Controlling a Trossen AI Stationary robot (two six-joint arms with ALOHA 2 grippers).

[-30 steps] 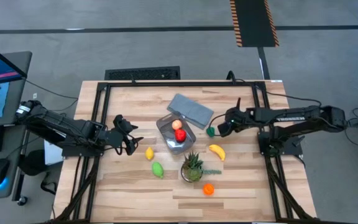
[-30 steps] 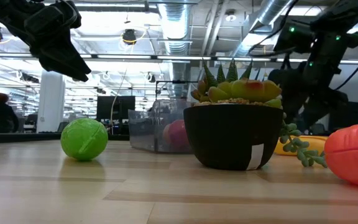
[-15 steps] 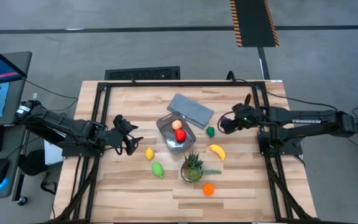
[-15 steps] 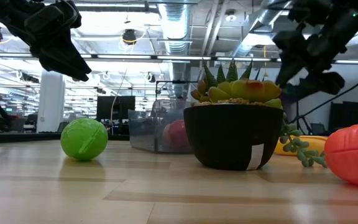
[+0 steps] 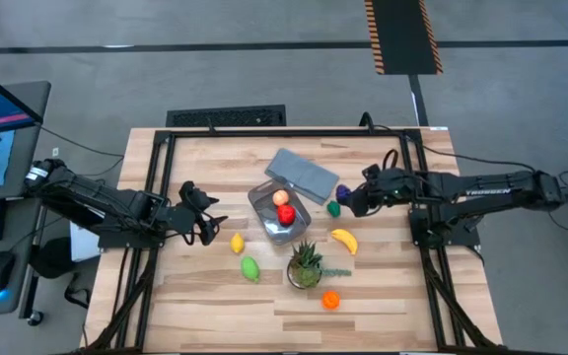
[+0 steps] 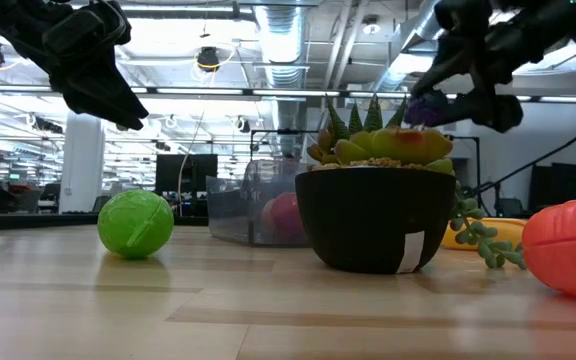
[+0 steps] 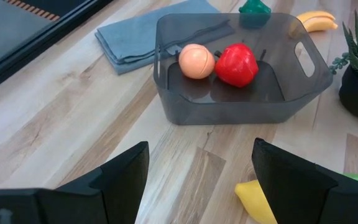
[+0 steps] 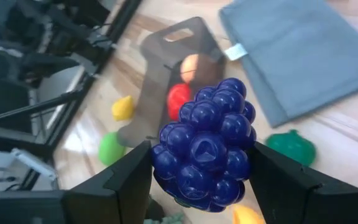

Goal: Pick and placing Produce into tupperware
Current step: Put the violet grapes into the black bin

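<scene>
The tupperware (image 5: 280, 213) is a clear grey tub at the table's middle, with a peach-coloured fruit (image 7: 196, 61) and a red one (image 7: 236, 64) lying on its floor. My right gripper (image 5: 349, 198) hovers right of the tub, shut on a purple grape bunch (image 8: 207, 148). Loose produce lies on the wood: a green piece (image 5: 334, 208), a banana (image 5: 343, 240), a lemon (image 5: 237, 243), a lime-green fruit (image 5: 250, 267) and an orange one (image 5: 331, 299). My left gripper (image 5: 205, 223) waits open, left of the tub, above the table. My right gripper pinches the grape bunch between its two fingers, one on each side (image 8: 161, 155). The fingers slant downward from the table's right side. The bunch (image 6: 426, 108) is lifted clear of the table.
A folded grey-blue cloth lies beyond the tub. A spiky potted plant (image 5: 306, 266) stands near the tub's front right, in a black pot (image 6: 376, 218). A black frame (image 5: 156, 148) runs round the table.
My right gripper has risen from the table beside the green piece and tipped up from steeply down to a shallower slant. The purple grape bunch has come up with it, lifted clear of the wood.
</scene>
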